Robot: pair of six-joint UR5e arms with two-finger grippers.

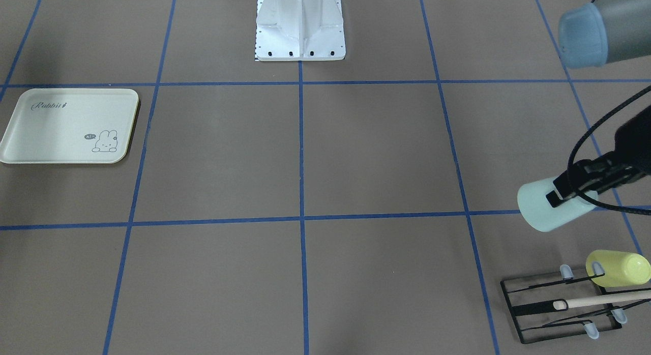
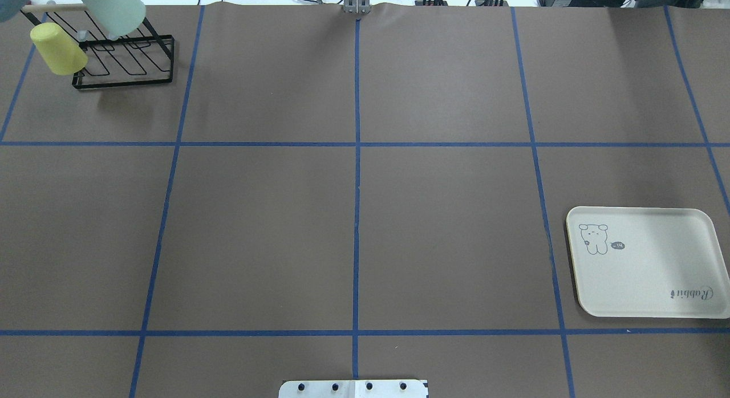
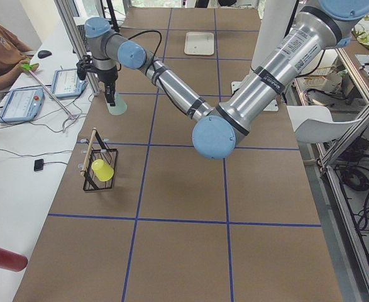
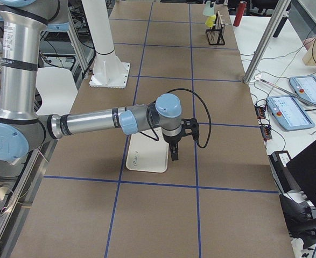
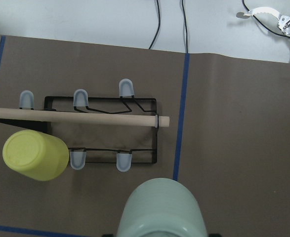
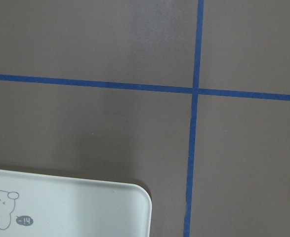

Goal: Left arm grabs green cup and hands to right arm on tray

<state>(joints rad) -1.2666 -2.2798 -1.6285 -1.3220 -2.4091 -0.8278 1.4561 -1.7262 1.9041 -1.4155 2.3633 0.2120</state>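
Step 1 of 3 looks done: grab. Grips green cup (image 1: 539, 215) in L gripper (image 1: 555, 196), one black finger pressed on cup's outer wall, other finger hidden behind cup. Holds cup clear of table, nearly vertical, at approx 4 o'clock in front-facing view and in the 10 o'clock corner of overhead view. Sits close to black wire rack (image 1: 513, 306), apparently lifted off it. Leaves yellow cup (image 1: 618, 267) on rack next to wooden dowel (image 1: 600, 300); neither belongs to the job.

Left to do: handover + placement. No contact yet betw. cup and R gripper (image 4: 174, 153). Can't tell if R gripper open or closed: shows only in right-side view, and R wrist cam catches no fingers, just tray corner at 7 o'clock plus blue tape lines. Hovers by tray's edge, so prob. waiting near drop-off.

Tray (image 1: 51, 126) lies flat at 9 o'clock in front-facing view, 4 o'clock in overhead. Cup not on it; well apart, at opposite ends of table.

Est. progress: roughly a third. Needs L arm to carry cup across toward table centre, R arm to come meet it, then transfer + set-down on tray.
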